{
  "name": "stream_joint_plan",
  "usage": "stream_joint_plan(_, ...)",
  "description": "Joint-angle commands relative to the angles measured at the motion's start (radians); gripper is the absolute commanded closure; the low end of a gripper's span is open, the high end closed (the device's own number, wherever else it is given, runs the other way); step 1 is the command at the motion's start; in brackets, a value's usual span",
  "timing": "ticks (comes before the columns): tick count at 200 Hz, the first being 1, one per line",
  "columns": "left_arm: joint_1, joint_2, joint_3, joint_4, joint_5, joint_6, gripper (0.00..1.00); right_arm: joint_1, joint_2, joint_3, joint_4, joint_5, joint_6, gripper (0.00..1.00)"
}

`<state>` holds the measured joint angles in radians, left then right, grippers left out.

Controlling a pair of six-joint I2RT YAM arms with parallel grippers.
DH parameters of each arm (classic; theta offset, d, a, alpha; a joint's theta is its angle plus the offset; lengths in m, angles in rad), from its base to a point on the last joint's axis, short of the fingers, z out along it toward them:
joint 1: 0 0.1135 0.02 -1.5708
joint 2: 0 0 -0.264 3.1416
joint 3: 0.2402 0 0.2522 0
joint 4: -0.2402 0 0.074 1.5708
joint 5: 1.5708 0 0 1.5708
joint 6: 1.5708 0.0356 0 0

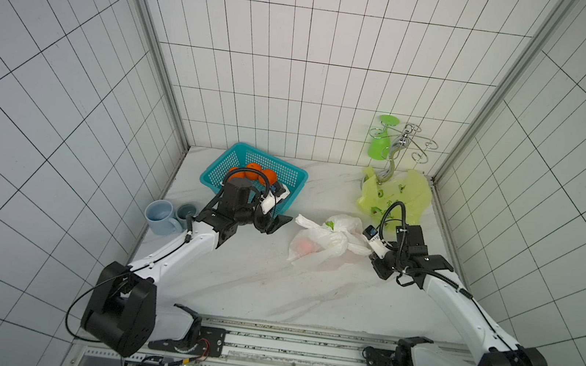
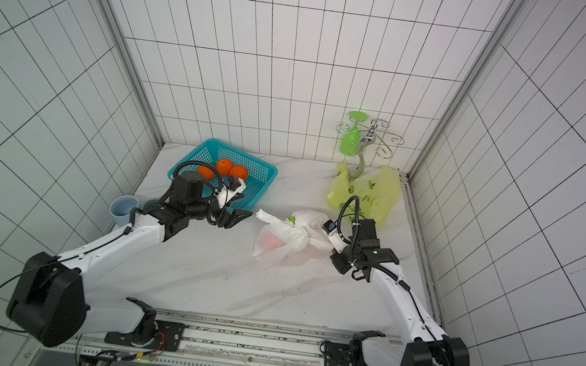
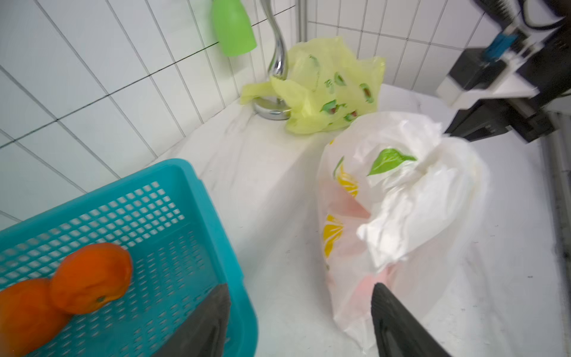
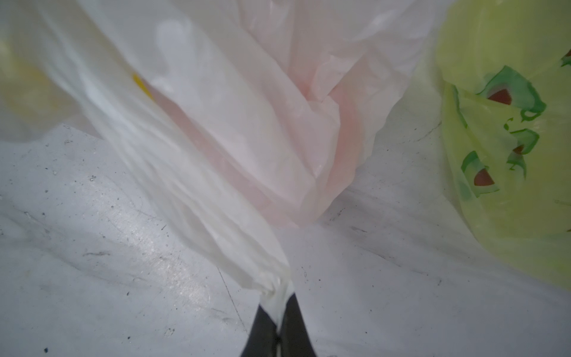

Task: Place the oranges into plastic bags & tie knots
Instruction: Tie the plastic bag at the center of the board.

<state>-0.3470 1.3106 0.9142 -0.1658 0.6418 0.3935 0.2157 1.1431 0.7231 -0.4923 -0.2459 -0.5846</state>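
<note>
The white lemon-print plastic bag [image 1: 322,239] [image 3: 401,201] lies mid-table, with orange fruit showing faintly through it [image 1: 308,247]. Its handles are bunched in a twist [image 1: 340,234]; I cannot tell whether it is a tight knot. My right gripper [image 1: 370,254] [image 4: 279,299] is shut on one white handle strip. My left gripper [image 1: 276,224] [image 3: 299,287] stands open and holds nothing, between the basket and the white bag. One loose handle end [image 3: 395,222] points toward it. Three oranges [image 2: 224,167] [image 3: 92,275] sit in the teal basket [image 1: 285,173]. The yellow-green bag [image 1: 393,197] [image 4: 509,139] lies crumpled at the back right.
Two pale blue mugs [image 1: 160,216] stand by the left wall, close to my left forearm. A chrome hook rack [image 1: 400,148] with a green cup [image 1: 381,143] hanging on it stands in the back right corner. Its base is partly under the yellow-green bag.
</note>
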Motion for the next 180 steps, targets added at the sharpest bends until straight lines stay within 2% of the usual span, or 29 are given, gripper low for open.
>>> stream_joint_plan(1, -0.006, 0.018, 0.069, -0.161, 0.208, 0.107, 0.14, 0.012, -0.005, 0.064, -0.032, -0.038, 0.007, 1.0)
stream_joint_plan(13, -0.024, 0.038, 0.097, -0.194, 0.196, 0.143, 0.1, 0.016, -0.008, 0.064, -0.03, -0.037, 0.009, 1.0)
stream_joint_plan(33, -0.07, 0.09, 0.145, -0.198, 0.119, 0.154, 0.09, 0.022, -0.006, 0.068, -0.03, -0.031, 0.012, 1.0)
stream_joint_plan(55, -0.101, 0.167, 0.192, -0.175, 0.037, 0.144, 0.09, 0.028, -0.006, 0.074, -0.034, -0.026, 0.012, 1.0)
stream_joint_plan(68, -0.104, 0.208, 0.223, -0.179, 0.025, 0.146, 0.13, 0.03, -0.006, 0.076, -0.036, -0.021, 0.012, 1.0)
stream_joint_plan(117, -0.103, 0.263, 0.256, -0.225, 0.097, 0.15, 0.57, 0.033, -0.007, 0.068, -0.024, -0.004, 0.008, 1.0)
stream_joint_plan(132, -0.101, 0.263, 0.252, -0.213, 0.115, 0.139, 0.75, 0.033, -0.006, 0.062, -0.017, -0.001, 0.009, 1.0)
stream_joint_plan(137, -0.1, 0.262, 0.253, -0.207, 0.119, 0.129, 0.84, 0.033, -0.006, 0.059, -0.015, 0.002, 0.009, 1.0)
stream_joint_plan(143, -0.098, 0.259, 0.25, -0.194, 0.118, 0.111, 1.0, 0.033, -0.008, 0.055, -0.013, 0.011, 0.011, 1.0)
stream_joint_plan(150, -0.095, 0.253, 0.246, -0.171, 0.097, 0.068, 1.0, 0.033, -0.009, 0.05, -0.012, 0.027, 0.012, 1.0)
stream_joint_plan(159, -0.092, 0.238, 0.23, -0.12, 0.017, -0.017, 1.0, 0.032, -0.011, 0.04, -0.014, 0.054, 0.013, 1.0)
stream_joint_plan(169, -0.093, 0.218, 0.194, -0.041, -0.162, -0.125, 1.0, 0.033, -0.013, 0.029, -0.023, 0.084, 0.011, 1.0)
stream_joint_plan(180, -0.101, 0.196, 0.156, 0.006, -0.377, -0.166, 1.0, 0.032, -0.017, 0.01, -0.048, 0.105, -0.014, 1.0)
